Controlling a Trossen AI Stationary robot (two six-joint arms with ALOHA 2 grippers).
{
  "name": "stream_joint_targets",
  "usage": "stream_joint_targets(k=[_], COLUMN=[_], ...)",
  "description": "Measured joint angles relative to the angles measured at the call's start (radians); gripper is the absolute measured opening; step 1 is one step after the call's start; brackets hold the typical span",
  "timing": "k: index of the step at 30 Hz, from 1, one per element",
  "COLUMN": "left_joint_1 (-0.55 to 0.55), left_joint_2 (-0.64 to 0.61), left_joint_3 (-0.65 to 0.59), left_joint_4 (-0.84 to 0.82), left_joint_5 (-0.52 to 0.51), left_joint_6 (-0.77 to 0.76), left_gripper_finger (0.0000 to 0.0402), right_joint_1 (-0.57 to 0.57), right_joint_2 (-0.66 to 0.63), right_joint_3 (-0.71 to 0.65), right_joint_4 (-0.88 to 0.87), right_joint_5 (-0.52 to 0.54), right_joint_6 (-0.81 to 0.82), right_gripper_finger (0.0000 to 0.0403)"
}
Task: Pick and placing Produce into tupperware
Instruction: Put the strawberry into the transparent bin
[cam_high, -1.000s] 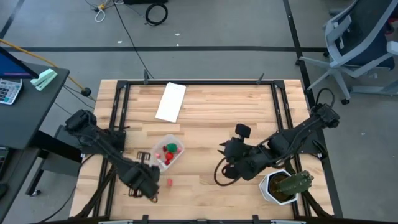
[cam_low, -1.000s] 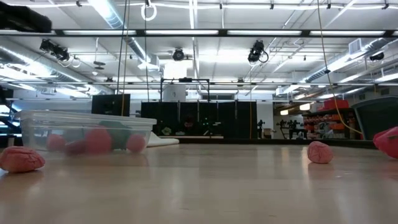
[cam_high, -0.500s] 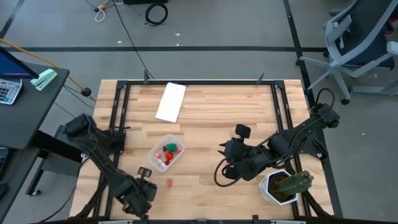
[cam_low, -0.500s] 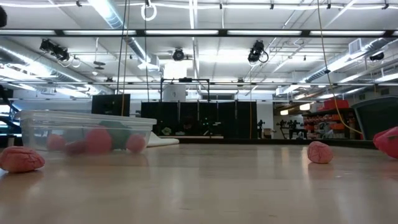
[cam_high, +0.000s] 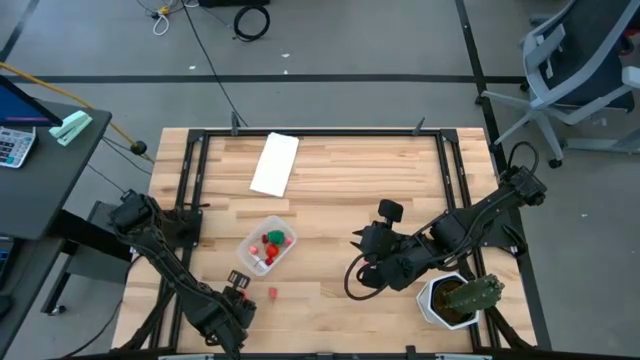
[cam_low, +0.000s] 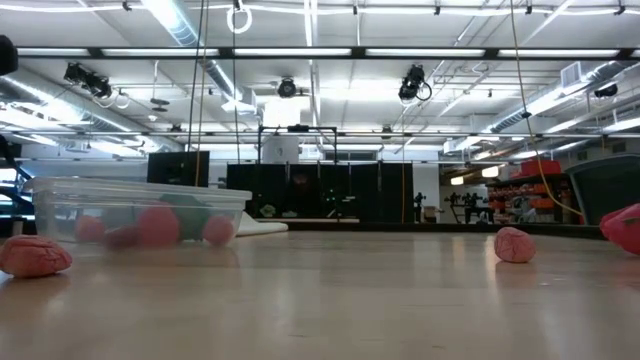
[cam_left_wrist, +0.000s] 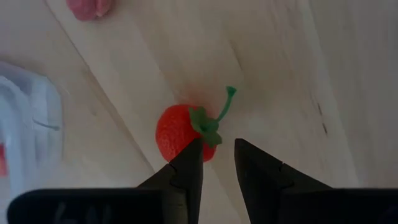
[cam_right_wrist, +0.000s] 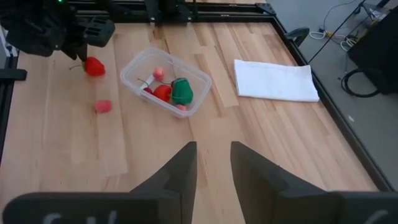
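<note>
Low at the table's front-left corner, the left gripper (cam_left_wrist: 217, 163) is held over a red strawberry (cam_left_wrist: 179, 131), its fingers slightly parted and clamped on nothing. Nearby, the tupperware (cam_high: 267, 246) is seen on the wood with red pieces and one green piece (cam_right_wrist: 181, 91) inside. The right gripper (cam_right_wrist: 212, 163) is parked mid-table, fingers parted and empty.

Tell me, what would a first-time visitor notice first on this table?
Probably the clear tupperware near the middle-left of the table, already holding red pieces and one green piece. Next, the left claw, open, poised just over a red strawberry with a green stem near the table's front edge. The right claw waits open farther right, near a potted cactus.
</note>
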Motion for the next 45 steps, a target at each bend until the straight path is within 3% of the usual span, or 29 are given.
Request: stream_joint_targets(k=[23,31,45], left_joint_1=[0.0,0.008,0.043], left_joint_2=[0.0,0.0,0.0], left_joint_3=[0.0,0.0,0.001], left_joint_4=[0.042,0.095,0.162], left_joint_5=[-0.069,-0.118,-0.114], left_joint_6=[0.003,0.079,0.076], left_gripper_finger=[0.009,0.0089,0.0094], right_joint_1=[0.0,0.0,0.0], right_joint_2=[0.0,0.0,0.0], right_joint_3=[0.0,0.0,0.0], right_joint_4=[0.0,0.0,0.0], right_joint_5=[0.0,0.0,0.001], right_joint_6=[0.001,0.0,0.016], right_gripper_finger=[0.0106,0.0106,0.0106])
